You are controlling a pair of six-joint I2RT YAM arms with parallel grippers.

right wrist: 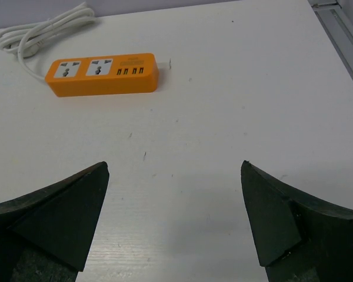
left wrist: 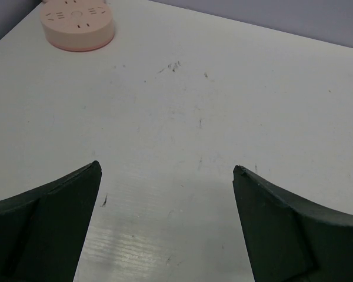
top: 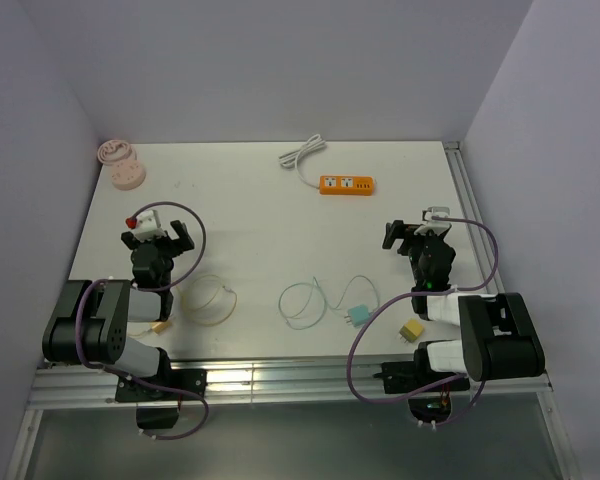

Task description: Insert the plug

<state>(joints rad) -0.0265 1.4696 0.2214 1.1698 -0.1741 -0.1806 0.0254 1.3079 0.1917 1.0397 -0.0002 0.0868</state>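
- Dark fingers (left wrist: 53, 217) of the left gripper (left wrist: 167, 173) fill the bottom of the left wrist view, spread wide with nothing between them but bare white surface (top: 260, 230).
- Fingers (right wrist: 53, 211) of the right gripper (right wrist: 175, 170) are parted just as wide and grip nothing.
- Lying flat at the near middle of the surface, between the two arms and closer to the right one, is a teal plug (top: 357, 314). Its thin green cable (top: 305, 300) loops away to the left.
- Near it on the right, just beside the right arm, sits a small yellow plug (top: 412, 329).
- Neither gripper touches either plug.
- Well apart from both plugs, an orange power strip (right wrist: 103, 74) lies flat at the far side, sockets facing up, far and left of the right gripper.
- From the strip's left end, a white cord (right wrist: 41, 29) runs off in a loose bundle toward the far edge.
- At the far left corner, far of the left gripper, sits a round pink socket hub (left wrist: 77, 23).
- Beside the left arm, on its right, a yellow cable (top: 208, 300) lies in a loop near the front edge.
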